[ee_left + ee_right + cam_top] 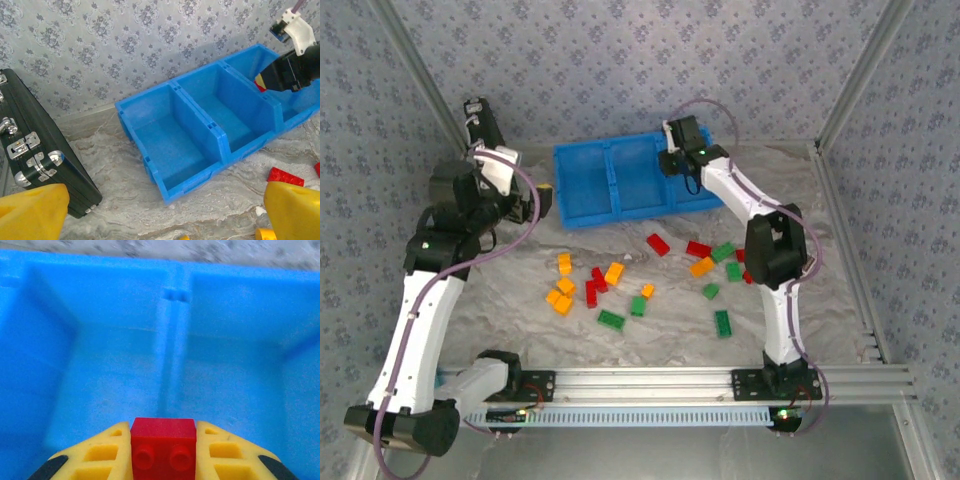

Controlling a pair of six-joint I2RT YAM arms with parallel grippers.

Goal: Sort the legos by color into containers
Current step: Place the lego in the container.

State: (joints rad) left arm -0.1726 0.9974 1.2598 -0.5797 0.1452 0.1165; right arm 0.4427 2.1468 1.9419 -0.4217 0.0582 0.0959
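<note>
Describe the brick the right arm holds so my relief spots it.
Find the blue tray at the back. Above its right end, the right end effector is shut on a red brick. It alone is held aloft between yellow fingers.

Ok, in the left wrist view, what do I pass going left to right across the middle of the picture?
black case → left compartment of the blue tray → middle compartment → right gripper, shut on a red lego

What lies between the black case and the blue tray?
The stretch between black case and blue tray is bare crinkled table cover, as the left wrist view shows.
</note>
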